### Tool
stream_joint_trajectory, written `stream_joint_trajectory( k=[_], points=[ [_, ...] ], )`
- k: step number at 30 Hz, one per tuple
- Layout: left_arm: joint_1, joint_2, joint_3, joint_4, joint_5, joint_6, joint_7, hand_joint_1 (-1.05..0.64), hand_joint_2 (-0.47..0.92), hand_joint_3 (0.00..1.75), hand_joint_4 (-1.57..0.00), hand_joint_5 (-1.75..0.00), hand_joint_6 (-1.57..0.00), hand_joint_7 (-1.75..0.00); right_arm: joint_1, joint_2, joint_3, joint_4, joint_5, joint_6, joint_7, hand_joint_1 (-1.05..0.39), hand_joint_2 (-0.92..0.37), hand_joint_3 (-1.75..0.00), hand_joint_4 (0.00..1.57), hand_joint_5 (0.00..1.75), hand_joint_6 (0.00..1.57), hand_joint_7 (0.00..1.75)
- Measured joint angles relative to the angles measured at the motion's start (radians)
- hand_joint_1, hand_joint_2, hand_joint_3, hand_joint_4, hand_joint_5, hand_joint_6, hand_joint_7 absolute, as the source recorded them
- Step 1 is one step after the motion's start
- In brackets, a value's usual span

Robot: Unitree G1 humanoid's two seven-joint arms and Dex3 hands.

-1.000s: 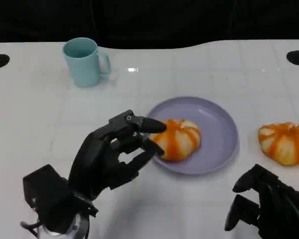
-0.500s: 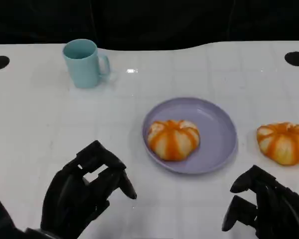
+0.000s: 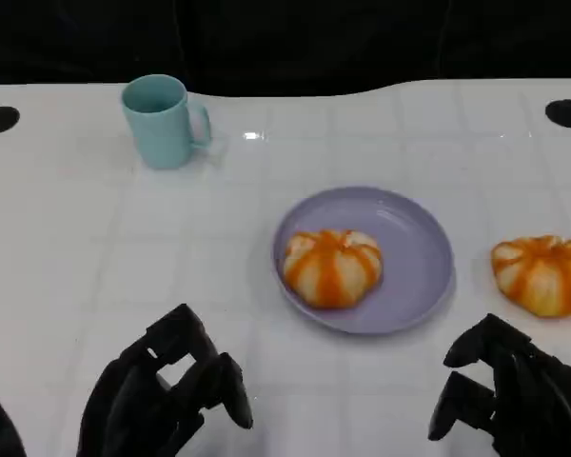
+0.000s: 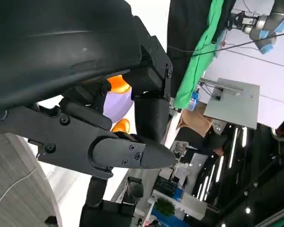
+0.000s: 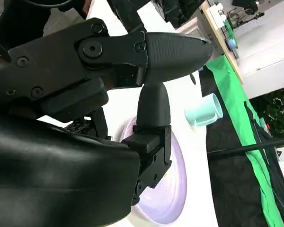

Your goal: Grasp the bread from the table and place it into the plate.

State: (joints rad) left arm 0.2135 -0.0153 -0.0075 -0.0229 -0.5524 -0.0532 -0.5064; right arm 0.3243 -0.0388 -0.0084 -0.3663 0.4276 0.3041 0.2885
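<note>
Bread (image 3: 331, 266) rests inside the lavender plate (image 3: 414, 249), on the plate's left half, upright with its orange stripes facing up. Neither hand touches it. The left hand (image 3: 167, 395) sits at the near edge of the white table (image 3: 67, 248), well apart from the plate and to its near left; its fingers (image 3: 224, 388) are closed together, grasping nothing. In the left wrist view, the left hand's black fingers (image 4: 132, 153) are closed together, with slivers of the orange bread (image 4: 118, 84) and the plate (image 4: 117, 105) visible beyond them.

A second bread (image 3: 541, 273) lies on the table just to the right of the plate, not touching its rim. The right hand (image 3: 514, 395) sits near the table's front edge, nearer than this second bread and apart from it; its fingers are loosely curled yet separated, holding nothing. The right wrist view shows the right hand's fingers (image 5: 173, 49) apart, with the plate (image 5: 173, 189) and a light blue mug (image 5: 204, 111) beyond. In the head view, the mug (image 3: 162, 121) stands upright at the far left of the table.
</note>
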Motion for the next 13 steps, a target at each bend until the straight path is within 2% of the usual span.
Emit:
stream_joint_trajectory(
  k=[13],
  points=[
    [-0.032,-0.009,0.025,0.047,0.000,0.006,-0.019,-0.60,0.92,0.29,-0.85,-1.75,-0.60,-1.75,-0.004,-0.006,-0.025,0.010,0.002,0.000,0.018,-0.52,-0.92,-0.43,0.61,1.75,0.41,1.64]
  ],
)
